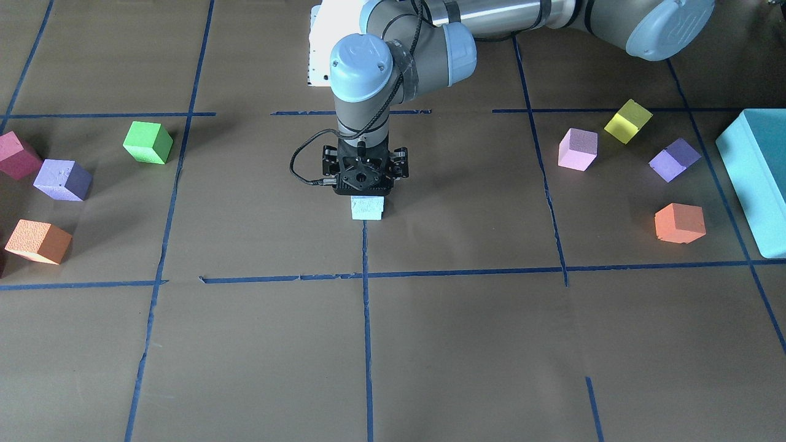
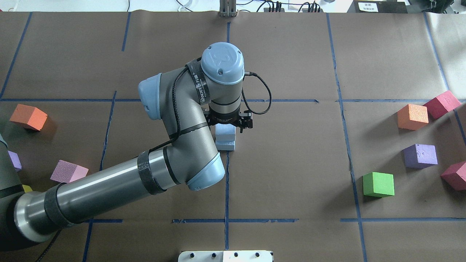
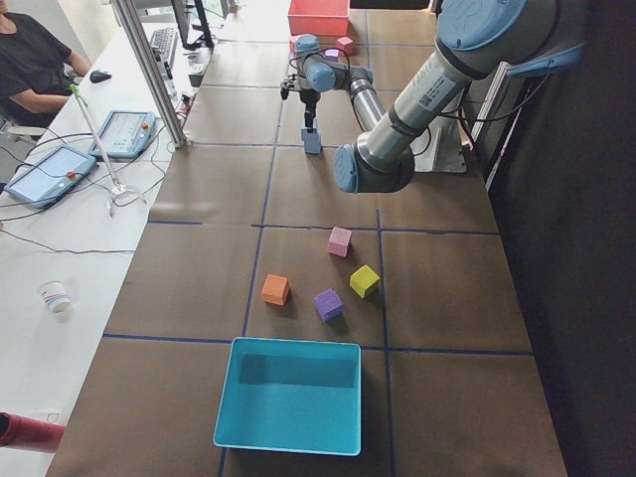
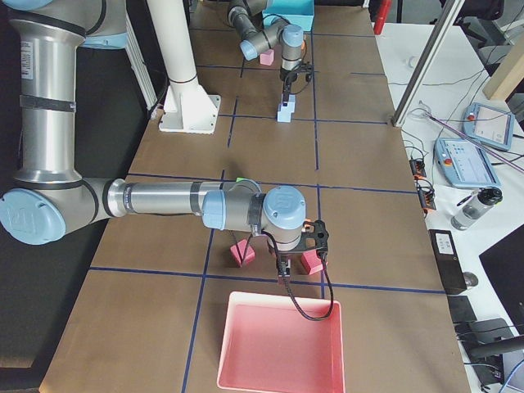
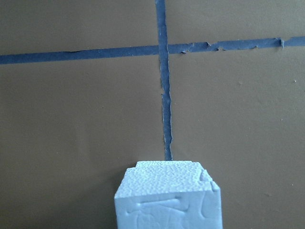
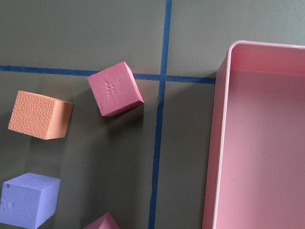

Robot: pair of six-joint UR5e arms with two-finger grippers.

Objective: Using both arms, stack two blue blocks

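Note:
Two pale blue blocks stand stacked at the table's middle on a tape line, the upper one on the lower one. The stack also shows in the front view and the left wrist view. My left gripper points straight down right on top of the stack. I cannot tell if its fingers are open or if it grips the upper block. My right gripper shows only in the right side view, low over maroon cubes, and I cannot tell its state.
Green, purple, orange and maroon cubes lie on my right side by a pink tray. Pink, yellow, purple and orange cubes and a teal box lie on my left.

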